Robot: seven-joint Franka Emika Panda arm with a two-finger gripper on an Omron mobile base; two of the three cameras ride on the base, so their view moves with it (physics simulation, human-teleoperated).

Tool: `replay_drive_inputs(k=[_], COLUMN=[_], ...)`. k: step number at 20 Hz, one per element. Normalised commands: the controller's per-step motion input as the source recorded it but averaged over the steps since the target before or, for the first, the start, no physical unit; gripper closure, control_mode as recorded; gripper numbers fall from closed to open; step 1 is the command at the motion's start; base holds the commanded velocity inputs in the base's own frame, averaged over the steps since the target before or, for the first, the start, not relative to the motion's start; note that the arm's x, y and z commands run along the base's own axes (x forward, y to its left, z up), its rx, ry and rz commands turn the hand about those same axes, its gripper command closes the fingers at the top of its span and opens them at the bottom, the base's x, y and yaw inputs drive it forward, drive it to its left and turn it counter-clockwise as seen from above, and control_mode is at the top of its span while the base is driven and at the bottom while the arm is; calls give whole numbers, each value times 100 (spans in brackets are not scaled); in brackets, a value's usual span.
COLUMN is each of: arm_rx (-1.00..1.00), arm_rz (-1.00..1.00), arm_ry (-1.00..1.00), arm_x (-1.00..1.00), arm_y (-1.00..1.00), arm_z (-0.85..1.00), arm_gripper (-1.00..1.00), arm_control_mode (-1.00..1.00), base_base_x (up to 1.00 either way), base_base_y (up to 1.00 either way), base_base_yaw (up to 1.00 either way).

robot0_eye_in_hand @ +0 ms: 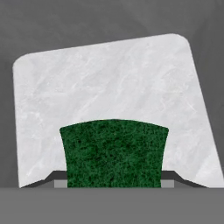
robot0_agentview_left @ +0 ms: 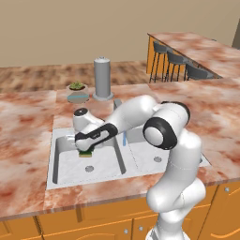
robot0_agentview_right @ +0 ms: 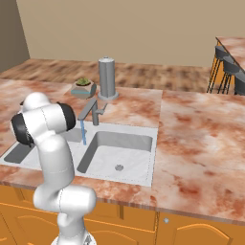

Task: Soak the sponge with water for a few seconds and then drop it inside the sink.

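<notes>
Green, coarse-faced sponge (robot0_eye_in_hand: 113,153) is clamped in the tool (robot0_agentview_left: 86,149) above the marbled-grey sink (robot0_agentview_left: 63,164).

A potted plant (robot0_agentview_left: 77,92) sits beside a grey canister (robot0_agentview_left: 102,78).

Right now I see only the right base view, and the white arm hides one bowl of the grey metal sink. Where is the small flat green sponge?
Observer: In the left base view the hand holds the small flat green sponge above the left bowl of the grey metal sink.
Operator: Is it under the thin light-blue water stream?
Observer: No. The stream falls to its right, apart from it.
</notes>
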Motion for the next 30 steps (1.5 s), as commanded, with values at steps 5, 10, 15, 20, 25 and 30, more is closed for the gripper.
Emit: replay_drive_inputs(k=[5,10,15,20,25,30], arm_rx=[0,0,-4,-4,-2,0], arm_rz=[0,0,0,0,0,0], arm_ry=[-1,-6,-7,-5,-3,0], arm_x=[-10,-3,-2,-2,-5,-1], arm_y=[0,0,4,2,5,1], arm_z=[-35,-28,-22,-20,-16,-17], arm_gripper=[100,100,100,100,100,100], arm_control_mode=[-100,-100,-100,-100,-100,-100], base_base_x=[0,0,0,0,0,0], base_base_y=[0,0,0,0,0,0], base_base_yaw=[0,0,0,0,0,0])
